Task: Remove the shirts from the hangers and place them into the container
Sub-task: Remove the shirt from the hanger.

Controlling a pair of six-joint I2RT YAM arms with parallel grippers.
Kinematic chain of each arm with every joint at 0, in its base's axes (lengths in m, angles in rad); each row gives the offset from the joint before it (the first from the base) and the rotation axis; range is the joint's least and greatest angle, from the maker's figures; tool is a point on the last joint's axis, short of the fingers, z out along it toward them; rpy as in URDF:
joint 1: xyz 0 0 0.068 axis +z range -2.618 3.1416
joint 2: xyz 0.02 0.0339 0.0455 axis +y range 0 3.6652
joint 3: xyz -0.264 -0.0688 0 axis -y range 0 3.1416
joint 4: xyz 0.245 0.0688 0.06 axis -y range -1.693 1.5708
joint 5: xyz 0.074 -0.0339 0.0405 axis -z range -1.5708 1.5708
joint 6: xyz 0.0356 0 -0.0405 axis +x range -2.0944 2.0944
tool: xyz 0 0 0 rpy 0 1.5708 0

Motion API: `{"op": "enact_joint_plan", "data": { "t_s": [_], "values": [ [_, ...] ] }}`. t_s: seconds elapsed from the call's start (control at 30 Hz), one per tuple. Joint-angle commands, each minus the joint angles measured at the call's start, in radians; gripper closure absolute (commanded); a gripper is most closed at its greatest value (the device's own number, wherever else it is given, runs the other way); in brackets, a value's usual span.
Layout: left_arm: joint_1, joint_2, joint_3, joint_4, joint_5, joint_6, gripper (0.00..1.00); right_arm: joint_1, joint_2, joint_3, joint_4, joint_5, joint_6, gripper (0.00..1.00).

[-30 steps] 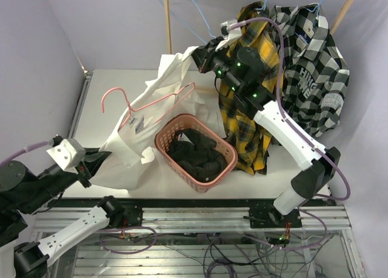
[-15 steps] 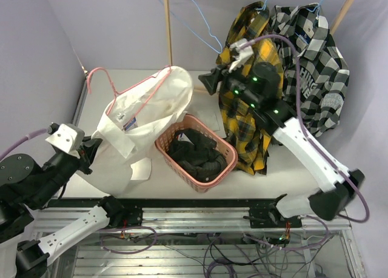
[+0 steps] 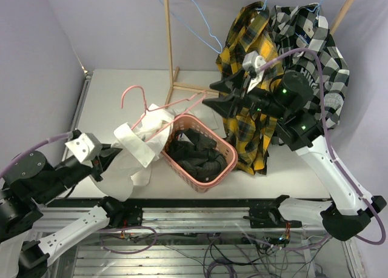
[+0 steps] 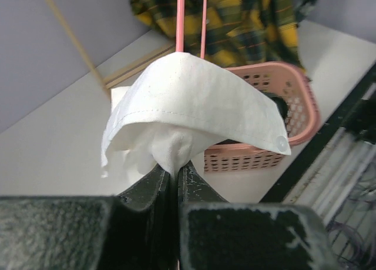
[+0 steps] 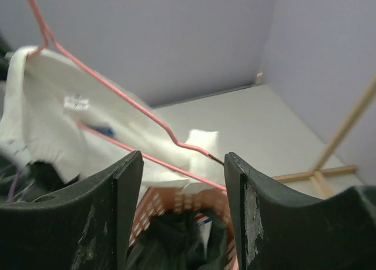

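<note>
Basket [image 3: 179, 168] holds a dark shirt [image 3: 194, 154], white shirt [image 3: 136, 151] just beside it.

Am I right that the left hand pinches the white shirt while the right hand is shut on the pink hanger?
Not quite: the right hand is open, not gripping the pink hanger, as the right wrist view shows. The left hand does pinch the white shirt.

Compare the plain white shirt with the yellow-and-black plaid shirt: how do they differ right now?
The plain white button shirt is held up in the air beside the salmon-pink lattice plastic basket, pinched in the shut left hand. The yellow-and-black plaid button shirt hangs full length at the wooden rack, ungripped. A thin pink wire hanger is with the white one; a blue hanger shows at the plaid one. Neither is in the basket yet.
</note>
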Motion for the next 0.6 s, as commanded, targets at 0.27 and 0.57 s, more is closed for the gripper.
{"op": "enact_joint_plan", "data": {
  "t_s": [0.27, 0.57],
  "values": [
    [-0.001, -0.049, 0.096, 0.065, 0.263, -0.009, 0.93, -0.003, -0.094, -0.039, -0.113, -0.347, -0.131, 0.41],
    [-0.002, -0.017, 0.09, 0.04, 0.363, -0.014, 0.93, -0.002, -0.082, 0.005, -0.187, -0.379, -0.181, 0.41]
  ]
}}
